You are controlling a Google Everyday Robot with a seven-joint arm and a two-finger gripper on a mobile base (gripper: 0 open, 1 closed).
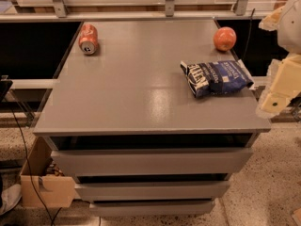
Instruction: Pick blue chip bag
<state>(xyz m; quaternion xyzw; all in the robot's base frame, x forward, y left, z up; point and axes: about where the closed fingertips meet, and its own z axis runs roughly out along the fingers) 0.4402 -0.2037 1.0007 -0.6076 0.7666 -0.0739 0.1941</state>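
Note:
The blue chip bag (217,77) lies flat on the right side of the grey cabinet top (136,93), its white lettering at the left end. It is dark navy and crumpled. My gripper (278,86) is the cream-coloured part at the right edge of the view, just beyond the cabinet's right edge and right of the bag, apart from it. It holds nothing that I can see.
An orange-red soda can (88,38) lies on its side at the back left. A round orange fruit (225,38) sits at the back right, behind the bag. Drawers (150,161) are below the top. A cardboard box (44,185) stands on the floor at left.

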